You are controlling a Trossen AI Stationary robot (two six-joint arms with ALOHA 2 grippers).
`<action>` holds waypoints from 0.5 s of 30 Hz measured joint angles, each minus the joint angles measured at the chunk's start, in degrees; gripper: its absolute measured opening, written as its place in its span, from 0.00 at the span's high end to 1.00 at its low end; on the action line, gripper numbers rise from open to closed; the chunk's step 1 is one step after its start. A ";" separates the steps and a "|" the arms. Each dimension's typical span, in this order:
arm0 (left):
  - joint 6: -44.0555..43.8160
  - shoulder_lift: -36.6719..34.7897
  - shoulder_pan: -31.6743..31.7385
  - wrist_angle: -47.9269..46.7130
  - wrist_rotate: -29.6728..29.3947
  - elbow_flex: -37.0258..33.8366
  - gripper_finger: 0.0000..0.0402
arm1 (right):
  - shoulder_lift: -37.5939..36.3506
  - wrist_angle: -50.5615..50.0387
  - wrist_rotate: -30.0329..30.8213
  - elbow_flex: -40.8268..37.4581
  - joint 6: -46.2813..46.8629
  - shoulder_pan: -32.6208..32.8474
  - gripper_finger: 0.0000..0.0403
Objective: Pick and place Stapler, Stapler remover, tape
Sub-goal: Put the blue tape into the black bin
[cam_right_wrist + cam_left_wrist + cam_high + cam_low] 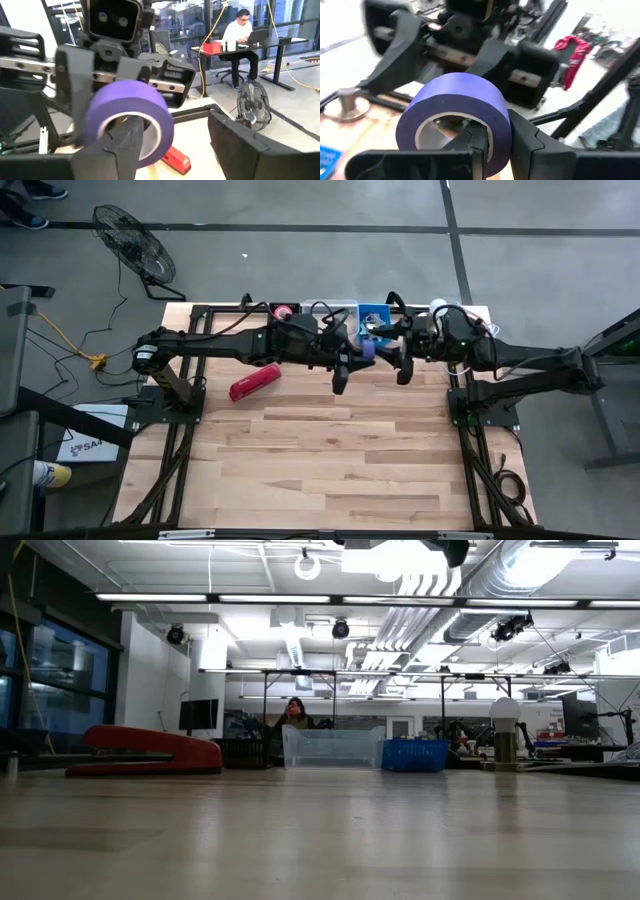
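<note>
Up above the back of the tabletop (330, 450), the left gripper (492, 145) is pinching the wall of the purple tape roll (457, 117), while the right gripper (175, 145) is standing spread around the same roll, one finger inside its core. Off to the left, the red stapler (253, 383) is lying flat on the wood.

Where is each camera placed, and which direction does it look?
High: above the table, looking straight down; both arms show.
Low: tabletop height, facing the room; no gripper shows.
Left wrist: left gripper, shut on the tape, faces the right arm.
Right wrist: right gripper, open, faces the left arm.
Shared: both wrist views show the tape.
</note>
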 joint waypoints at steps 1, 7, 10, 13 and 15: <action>0.02 -0.02 0.02 -0.62 -0.69 0.00 0.91 | -0.58 -0.98 -0.04 0.00 0.04 0.00 0.47; 0.02 -0.07 0.07 -4.71 -8.92 0.00 0.91 | -5.16 -7.12 0.31 0.00 1.42 0.01 0.46; -1.30 -0.09 0.69 -8.22 -13.71 0.00 0.91 | -7.59 -10.65 0.43 0.00 2.37 0.02 0.46; -4.57 -0.09 1.94 -13.52 -16.58 0.00 0.91 | -9.92 -13.79 0.67 0.00 2.93 0.04 0.46; -6.79 -0.09 3.17 -17.40 -17.23 0.00 0.91 | -11.26 -15.87 1.09 0.00 2.94 0.04 0.46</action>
